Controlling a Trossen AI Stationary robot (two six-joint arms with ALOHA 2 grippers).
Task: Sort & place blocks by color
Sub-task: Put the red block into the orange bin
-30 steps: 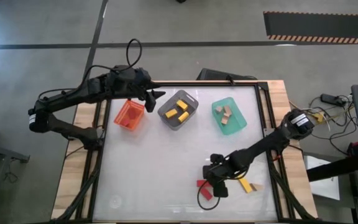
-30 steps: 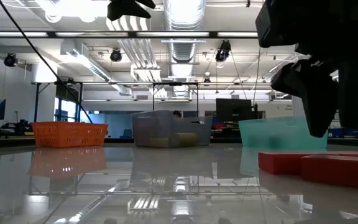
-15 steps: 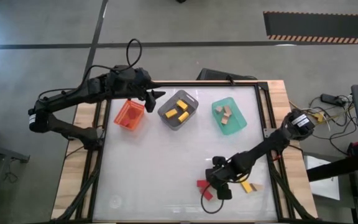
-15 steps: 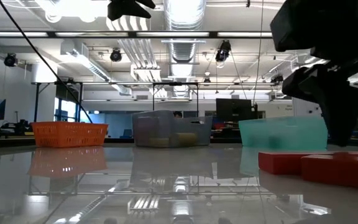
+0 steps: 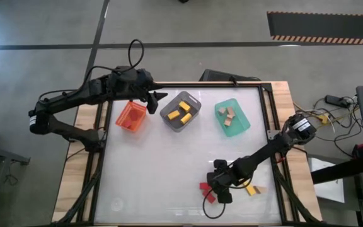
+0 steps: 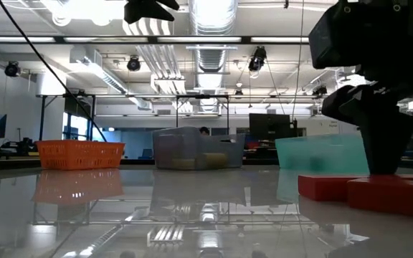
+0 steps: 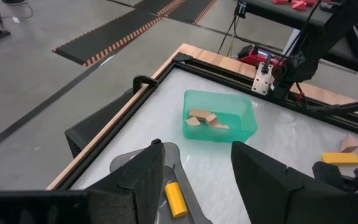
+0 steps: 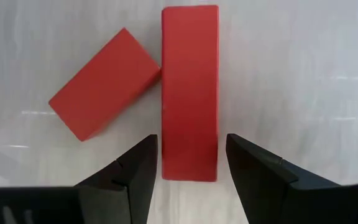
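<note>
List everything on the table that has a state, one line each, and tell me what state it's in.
Right gripper: open, straddling the long red bar, not yet gripping.
Short red block: flat on table, corner touching the bar.
Left gripper: open, holding nothing, above the grey bin.
Grey bin: holds yellow blocks.
Green bin: holds tan blocks.
Orange bin: contents unclear.

Matt red blocks [image 8: 189, 93] on glossy (mirror-like) table [image 8: 291, 74].

The white table [image 5: 156, 170] carries three bins well away from the right claw [image 5: 222, 194]: orange bin [image 5: 131, 115], grey bin [image 5: 181, 111], green bin [image 5: 232, 118]. Between the claw's open fingers lies a long red block [image 8: 189, 93], a shorter red block [image 8: 104, 83] touching it. A yellow block [image 5: 251, 189] lies near.
</note>
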